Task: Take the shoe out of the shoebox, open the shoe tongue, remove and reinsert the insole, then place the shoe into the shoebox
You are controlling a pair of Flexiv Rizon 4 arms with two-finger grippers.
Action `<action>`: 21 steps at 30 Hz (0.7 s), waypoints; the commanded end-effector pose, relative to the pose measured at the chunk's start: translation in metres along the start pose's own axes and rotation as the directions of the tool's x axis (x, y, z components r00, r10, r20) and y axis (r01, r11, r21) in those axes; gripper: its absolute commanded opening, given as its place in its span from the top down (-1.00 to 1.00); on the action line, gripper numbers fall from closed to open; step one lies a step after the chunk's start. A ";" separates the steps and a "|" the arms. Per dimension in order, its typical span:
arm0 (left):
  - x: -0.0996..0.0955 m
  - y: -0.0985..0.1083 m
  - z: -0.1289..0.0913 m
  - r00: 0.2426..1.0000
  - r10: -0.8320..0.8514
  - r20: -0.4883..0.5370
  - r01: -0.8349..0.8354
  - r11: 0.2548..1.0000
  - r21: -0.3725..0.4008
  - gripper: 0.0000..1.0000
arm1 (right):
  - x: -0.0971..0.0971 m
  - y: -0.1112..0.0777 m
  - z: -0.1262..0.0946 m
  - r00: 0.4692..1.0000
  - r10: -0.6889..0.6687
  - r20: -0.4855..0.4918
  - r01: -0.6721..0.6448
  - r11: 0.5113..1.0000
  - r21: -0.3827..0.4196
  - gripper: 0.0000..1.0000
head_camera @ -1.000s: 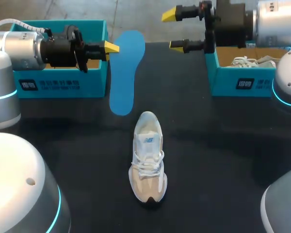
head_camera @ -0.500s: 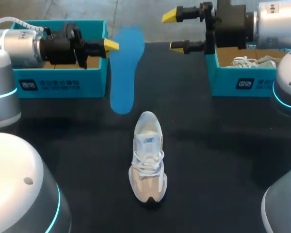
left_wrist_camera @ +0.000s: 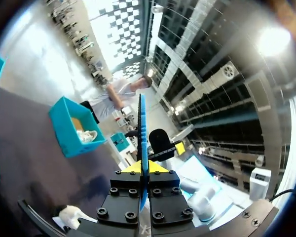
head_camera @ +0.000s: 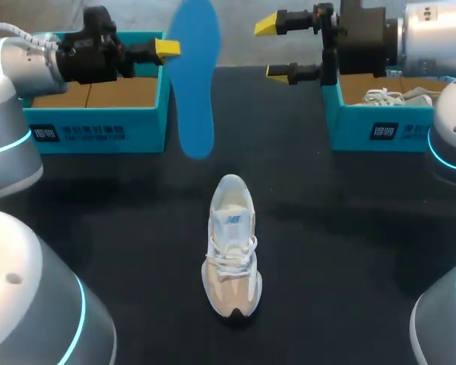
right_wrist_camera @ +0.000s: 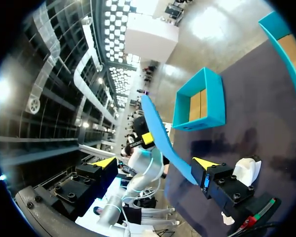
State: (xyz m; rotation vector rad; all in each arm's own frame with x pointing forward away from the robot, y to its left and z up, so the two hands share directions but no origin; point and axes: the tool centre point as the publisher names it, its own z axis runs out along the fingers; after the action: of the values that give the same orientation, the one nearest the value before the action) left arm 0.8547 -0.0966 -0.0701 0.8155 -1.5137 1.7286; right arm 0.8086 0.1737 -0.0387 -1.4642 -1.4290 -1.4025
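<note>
A white and beige sneaker [head_camera: 232, 247] lies on the black table, toe toward the front edge; the right wrist view shows it [right_wrist_camera: 246, 173] beside that arm's finger. A blue insole [head_camera: 194, 76] hangs in the air between the two boxes. My left gripper [head_camera: 167, 49] is shut on its edge. In the left wrist view the insole [left_wrist_camera: 142, 128] stands edge-on between the fingers of that gripper [left_wrist_camera: 143, 168]. My right gripper [head_camera: 276, 48] hovers open at the back right, empty, facing the insole [right_wrist_camera: 160, 133], which lies ahead of its spread tips [right_wrist_camera: 155, 163].
An open teal shoebox [head_camera: 99, 129] sits at the back left under my left arm. A second teal box [head_camera: 380, 125] at the back right holds white items. Bare black tabletop [head_camera: 342, 228] surrounds the sneaker.
My left gripper has moved the insole a little further up and toward the back; it now hangs steeper. The right gripper and the sneaker have stayed put.
</note>
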 end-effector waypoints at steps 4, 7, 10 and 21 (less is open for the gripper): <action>0.009 -0.017 -0.004 0.942 0.325 -0.084 -0.325 0.946 0.011 1.00 | 0.001 0.000 0.002 1.000 0.001 0.003 -0.001 1.000 -0.002 -1.00; 0.015 -0.024 -0.004 0.895 0.431 -0.118 -0.432 0.902 0.015 1.00 | 0.001 0.000 0.002 1.000 0.001 0.003 -0.001 1.000 -0.002 -1.00; 0.020 -0.028 -0.002 0.837 0.527 -0.144 -0.530 0.848 0.021 1.00 | 0.001 0.000 0.002 1.000 0.001 0.003 -0.001 1.000 -0.002 -1.00; 0.012 -0.022 -0.006 0.475 0.856 -0.205 -0.828 0.513 0.226 1.00 | 0.001 0.000 0.002 1.000 0.001 0.003 -0.001 1.000 -0.002 -1.00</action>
State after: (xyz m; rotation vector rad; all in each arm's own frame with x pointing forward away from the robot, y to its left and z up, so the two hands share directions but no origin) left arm 0.8608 -0.0876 -0.0401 0.1068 -1.7884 2.2197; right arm 0.8089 0.1739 -0.0381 -1.4664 -1.4302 -1.4005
